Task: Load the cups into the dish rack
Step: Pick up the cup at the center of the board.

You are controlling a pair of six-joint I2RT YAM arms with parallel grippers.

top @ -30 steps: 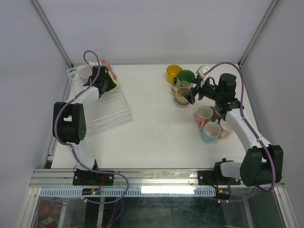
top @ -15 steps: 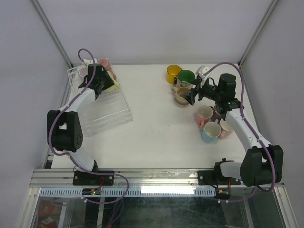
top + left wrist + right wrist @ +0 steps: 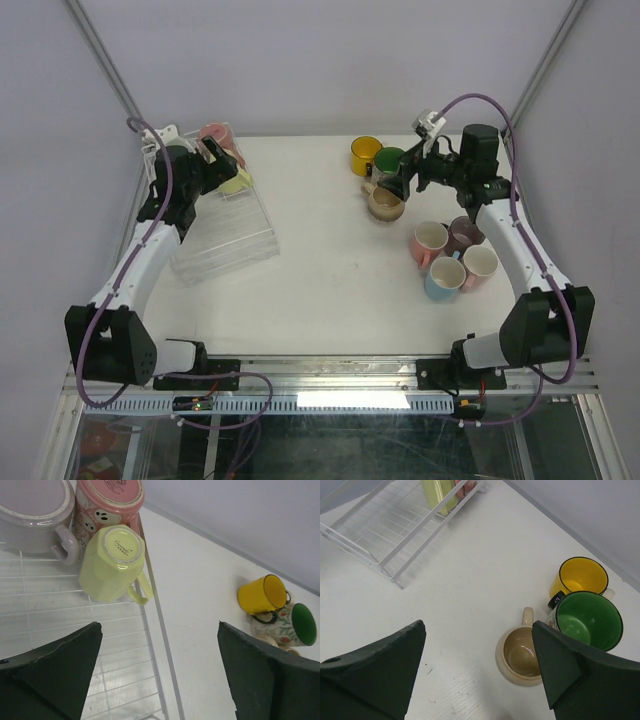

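Three cups (image 3: 112, 562) crowd the far end of the dish rack (image 3: 235, 235), the lime one mouth-down to drain, leaving room for more; the left claw (image 3: 159, 640) over the rack is spread, holding nothing. Well right of the rack, the right claw (image 3: 479, 625) is spread near the beige mug (image 3: 520, 655), probably lining up a grasp

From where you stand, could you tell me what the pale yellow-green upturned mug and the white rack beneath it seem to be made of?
The pale yellow-green upturned mug looks like glazed ceramic: glossy walls, a printed mark on its base. The white ribbed dish rack seems coated metal wire, as the white table shows through its grid, though I cannot be sure.
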